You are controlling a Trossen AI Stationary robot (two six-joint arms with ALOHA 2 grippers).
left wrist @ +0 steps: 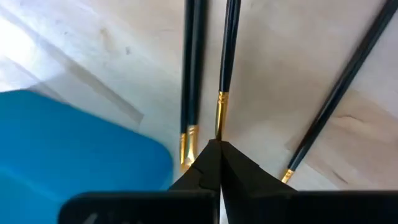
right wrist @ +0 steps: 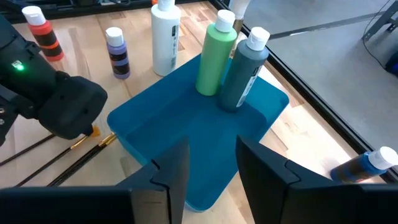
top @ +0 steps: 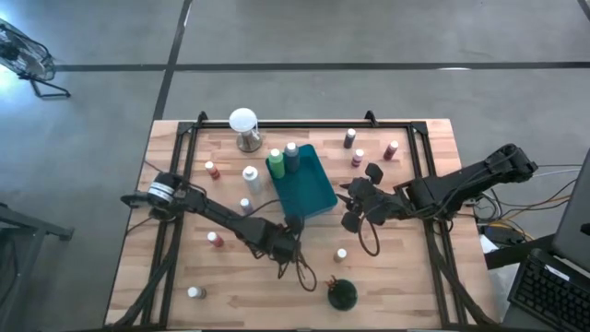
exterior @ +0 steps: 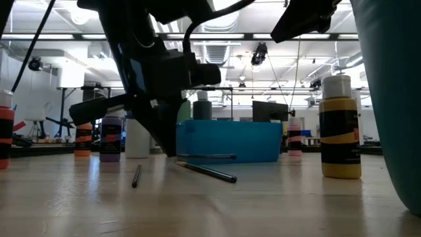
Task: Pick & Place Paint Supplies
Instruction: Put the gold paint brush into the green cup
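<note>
Four thin dark-handled brushes with gold ferrules (left wrist: 227, 62) lie side by side on the wood next to the near corner of the teal tray (top: 312, 195). My left gripper (top: 293, 242) is down at them, shut at the ferrule end of a middle one. My right gripper (right wrist: 211, 168) hovers open above the tray's near-right part and touches nothing. A light green bottle (right wrist: 214, 53) and a dark green bottle (right wrist: 244, 65) stand upright at the tray's far end. Small white-capped bottles (top: 358, 158) stand scattered on the table. My left gripper has its shut fingertips (left wrist: 211, 155) on a middle brush at the end of its gold ferrule (left wrist: 219, 121), coming from above, roughly in line with the brush. The bristle end is hidden by the fingers. The handle stretches away along the table.
A white globe on a metal base (top: 243, 124) stands beyond the tray. Bottles stand left of the tray (top: 251, 177), near the left edge (top: 214, 240), and at the far right (top: 392, 149). A dark green round object (top: 342, 294) sits at the near edge. A yellow bottle (exterior: 340, 128) shows in the low view.
</note>
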